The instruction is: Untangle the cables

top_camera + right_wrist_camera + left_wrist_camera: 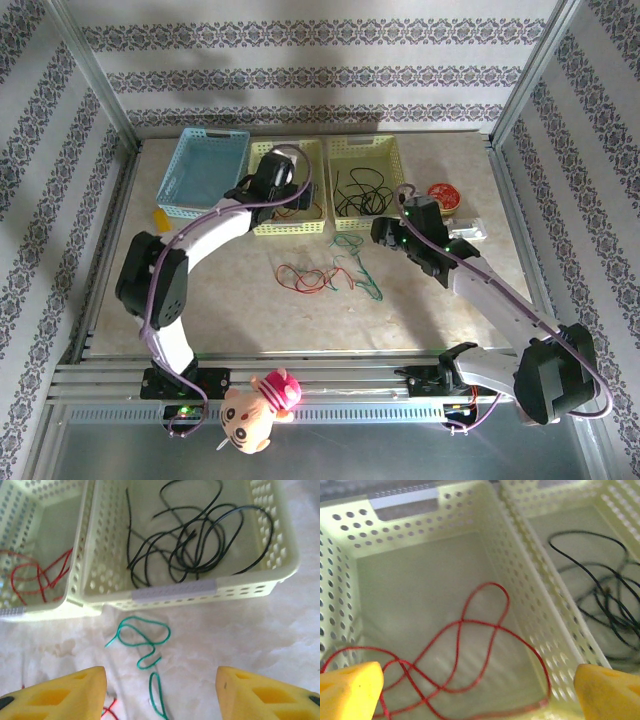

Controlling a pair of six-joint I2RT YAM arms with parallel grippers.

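A red cable (pixel 470 645) lies looped on the floor of the middle pale-yellow basket (pixel 520 565). My left gripper (pixel 477 700) hangs open above it, its yellow fingers (pixel 350 690) wide apart and holding nothing. Black cables (pixel 195 535) are heaped in the right yellow basket (pixel 175 592). On the table in front of the baskets lie a green cable (pixel 145 640) and more red cable (pixel 305 277). My right gripper (pixel 160 695) is open over the green cable, not touching it. From above, the left gripper (pixel 298 198) is over the middle basket and the right gripper (pixel 383 232) at the right basket's near edge.
An empty blue basket (pixel 205 170) stands at the back left, with a small yellow object (pixel 160 218) in front of it. A round red spool (pixel 443 195) sits right of the yellow baskets. A plush toy (pixel 260 400) lies on the frame rail between the arm bases.
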